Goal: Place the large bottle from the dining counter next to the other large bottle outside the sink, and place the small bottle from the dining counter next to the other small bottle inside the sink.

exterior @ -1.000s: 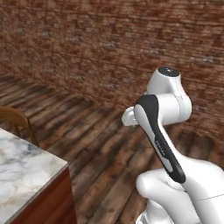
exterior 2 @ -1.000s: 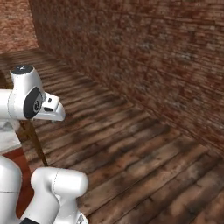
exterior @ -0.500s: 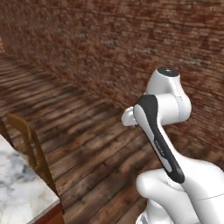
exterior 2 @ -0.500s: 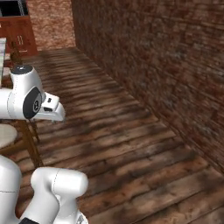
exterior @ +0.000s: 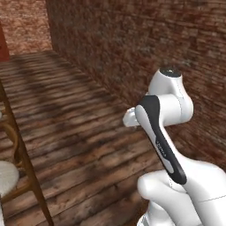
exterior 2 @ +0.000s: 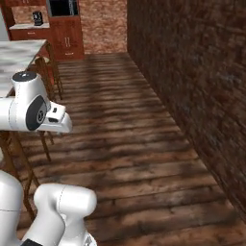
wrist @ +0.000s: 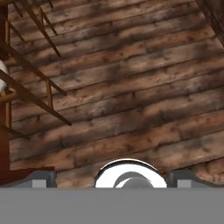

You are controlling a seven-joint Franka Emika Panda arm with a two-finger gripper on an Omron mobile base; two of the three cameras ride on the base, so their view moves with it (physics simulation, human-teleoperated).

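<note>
Arm [exterior: 164,128] folded upright, pincer [wrist: 111,178] spread wide, empty

No text, label, brand, number or sign can be read anywhere here: not on the brick wall [exterior 2: 192,72], the plank floor [exterior: 79,132], the far cabinets [exterior 2: 65,33] or the robot arm [exterior: 163,132].
</note>
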